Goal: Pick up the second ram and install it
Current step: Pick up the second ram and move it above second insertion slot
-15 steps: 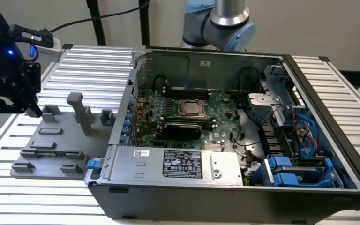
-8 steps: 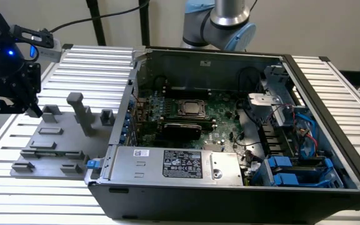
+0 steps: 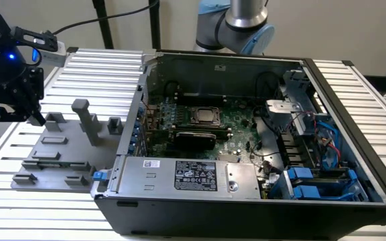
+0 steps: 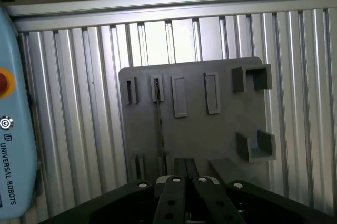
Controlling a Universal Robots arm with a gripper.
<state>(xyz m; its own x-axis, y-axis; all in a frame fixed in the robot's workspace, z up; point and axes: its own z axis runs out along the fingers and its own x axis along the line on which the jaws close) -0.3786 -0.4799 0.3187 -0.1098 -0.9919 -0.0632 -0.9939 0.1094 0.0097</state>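
In the wrist view a thin dark strip, the second ram (image 4: 159, 124), stands on its edge in a pair of slots on the grey fixture plate (image 4: 195, 129). My gripper (image 4: 184, 181) hangs above the near edge of that plate, its black fingers pressed together with nothing between them. In the exterior view the gripper (image 3: 33, 114) hovers over the fixture plate (image 3: 62, 150) at the exterior view's left, apart from it. I cannot make out the ram there. The open computer case (image 3: 247, 201) with its green motherboard (image 3: 203, 133) lies to the exterior view's right of the plate.
Grey upright blocks (image 3: 82, 118) rise from the fixture plate. A ribbed aluminium table (image 3: 38, 211) carries everything. The arm's base (image 3: 243, 22) stands behind the case. A light-blue Universal Robots part (image 4: 16, 129) sits beside the plate. Cables and blue drive bays (image 3: 313, 186) fill the case's right side.
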